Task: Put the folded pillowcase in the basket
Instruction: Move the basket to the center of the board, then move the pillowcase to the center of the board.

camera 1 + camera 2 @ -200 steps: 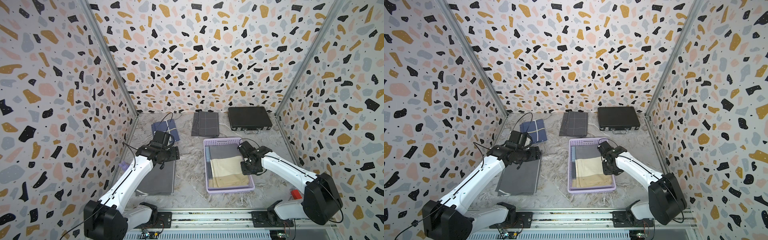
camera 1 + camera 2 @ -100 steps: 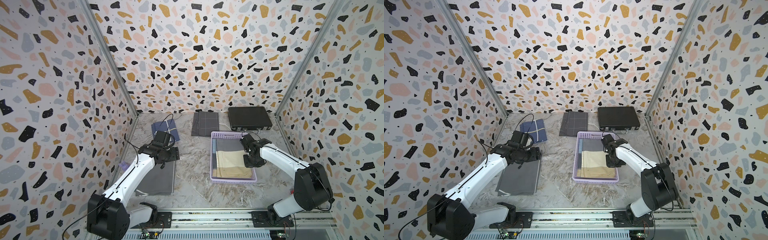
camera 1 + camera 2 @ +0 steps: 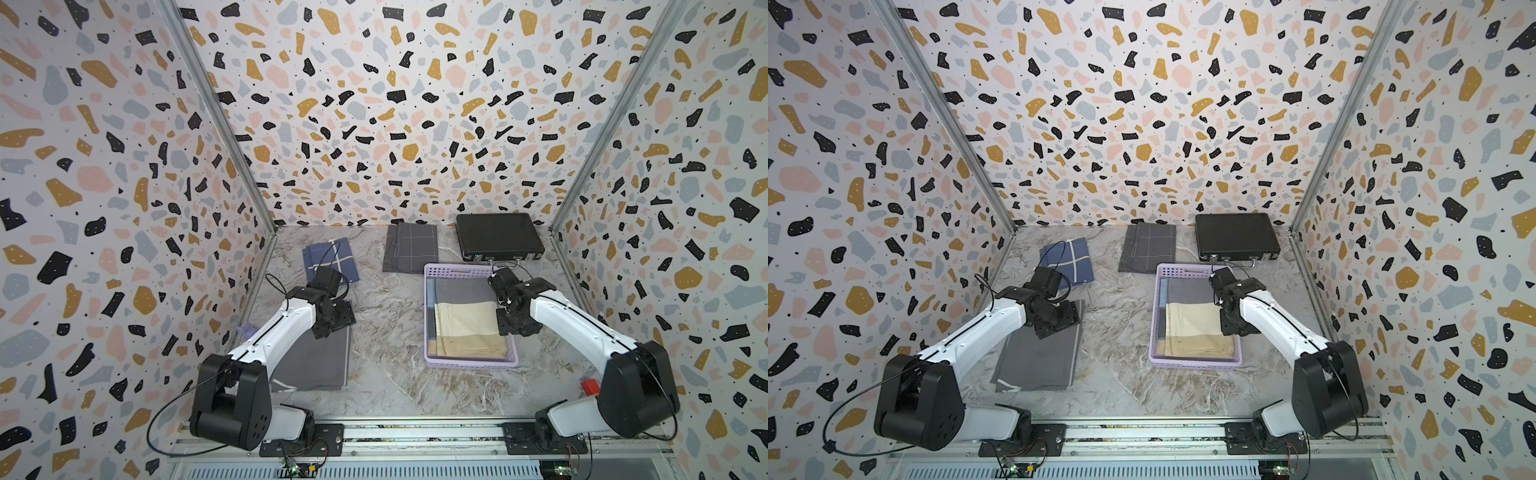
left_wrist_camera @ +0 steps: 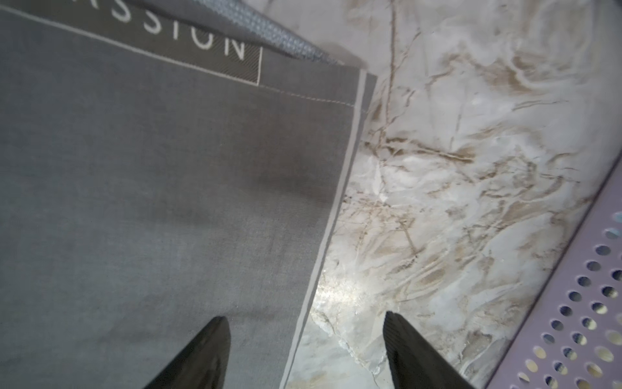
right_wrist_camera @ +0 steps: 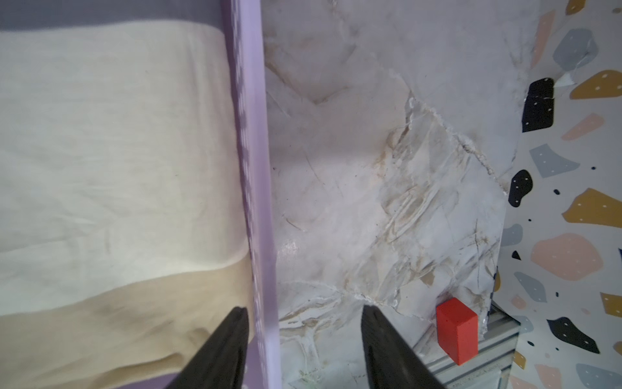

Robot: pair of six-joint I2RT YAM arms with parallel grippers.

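Bystanders on the marble tabletop (image 3: 390,307)
A black hard case (image 3: 498,237) lies flat against the back terrazzo wall (image 3: 395,104), a folded dark grey checked cloth (image 3: 411,247) just beside it, then a folded navy checked cloth (image 3: 330,259). A red block (image 5: 457,328) stands at the front edge.

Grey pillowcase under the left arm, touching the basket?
Apart. The left wrist view shows bare marble table between the grey pillowcase and the basket; both top views show the same gap.

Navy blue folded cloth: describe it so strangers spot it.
Look along the back edge of the marble-patterned tabletop. The navy blue folded cloth lies at the left end; unlike the dark grey checked cloth beside it, it bears one pale cross.
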